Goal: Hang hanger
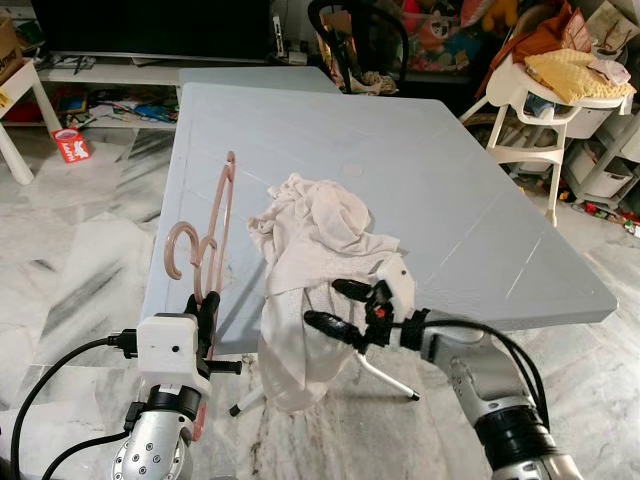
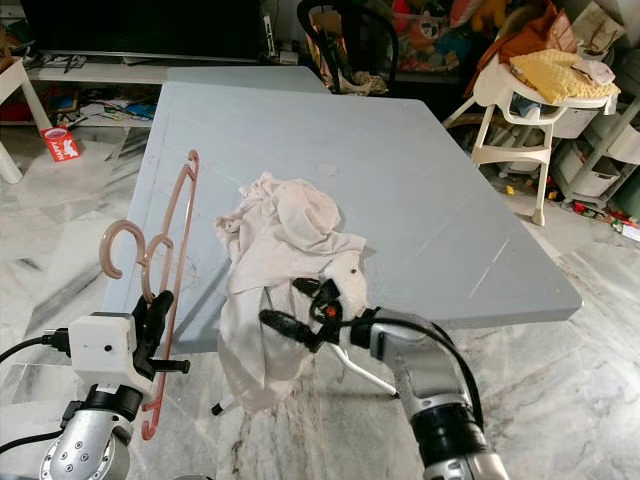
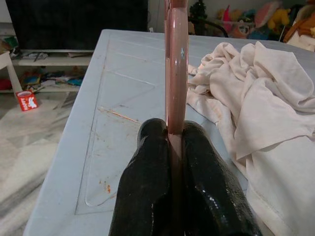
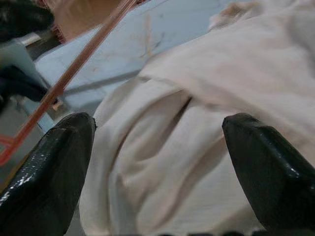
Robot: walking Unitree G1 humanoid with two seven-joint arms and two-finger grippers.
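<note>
Head views: one pink hanger (image 1: 215, 230) stands over the desk's (image 1: 450, 210) near left edge, left of one white cloth (image 1: 320, 240).

Left wrist: left gripper (image 3: 176, 142) fingers clamp the hanger.

Right wrist: right gripper (image 4: 157, 147) fingers spread before the cloth.

Overall light: bright, even and soft in both eye views.
Shadows: a faint one beside the cream cloth (image 1: 315, 235) on the grey table (image 1: 450, 200); a darker one on the marble floor under the table's near edge.
Glare: pale sheen on the floor left of the table; small highlights on the left gripper's fingers (image 3: 147, 196).
Focus: eye views sharp; the right wrist view is soft, its cloth and fingers blurred.
Distortion: table edges splay slightly toward the frame borders.
</note>
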